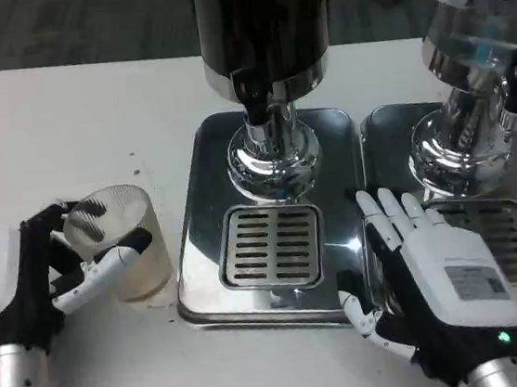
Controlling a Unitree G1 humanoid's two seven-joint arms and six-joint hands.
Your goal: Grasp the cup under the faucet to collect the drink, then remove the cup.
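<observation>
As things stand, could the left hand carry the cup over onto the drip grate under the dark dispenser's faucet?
Probably yes. The left hand already grips the cup, its fingers around the wall. The grate lies bare just to the cup's right; the right hand rests at the tray's right edge, out of the path.

Clear ribbed plastic cup (124,241); glossy mirror-polished metal drip tray (202,275), slotted grate (274,246).

The label on the right hand (454,294) is too blurred to read.
</observation>
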